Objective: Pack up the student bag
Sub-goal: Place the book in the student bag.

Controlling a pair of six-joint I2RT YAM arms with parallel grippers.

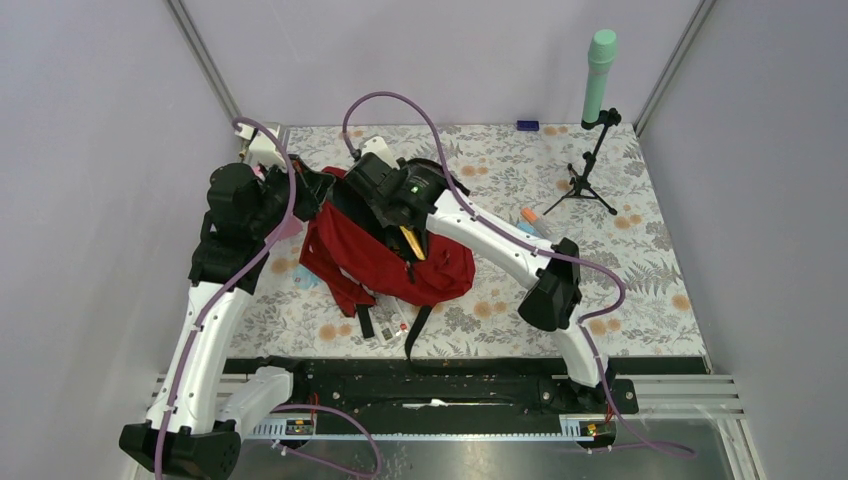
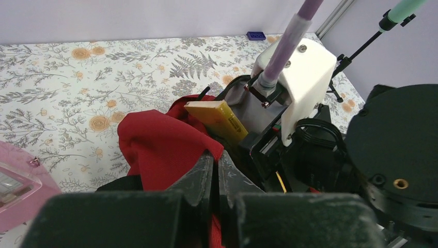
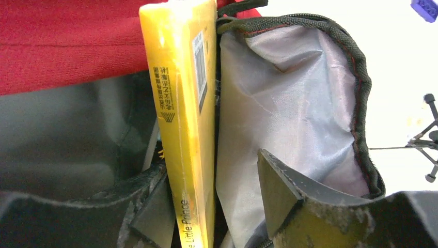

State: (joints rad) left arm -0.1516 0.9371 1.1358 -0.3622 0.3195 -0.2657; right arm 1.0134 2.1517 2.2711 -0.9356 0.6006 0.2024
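Observation:
The student bag (image 1: 440, 278) is a red backpack lying mid-table with its mouth held open. It also shows in the left wrist view (image 2: 155, 142), and its grey lining (image 3: 289, 103) shows in the right wrist view. My left gripper (image 1: 318, 190) (image 2: 215, 157) is shut on a fold of the bag's red rim. My right gripper (image 1: 402, 204) (image 3: 212, 164) is over the bag's mouth, jaws apart. A yellow book (image 3: 181, 103) (image 2: 219, 119) (image 1: 412, 243) stands upright between them, against the left finger (image 3: 155, 178). The right finger (image 3: 274, 175) stands clear of it, with grey lining between.
A pink case (image 2: 15, 188) lies left of the bag under my left arm. A black tripod (image 1: 590, 180) with a green cylinder (image 1: 600, 70) stands back right. A small blue block (image 1: 527, 125) lies at the far edge. An orange pen (image 1: 530, 215) lies right of the bag.

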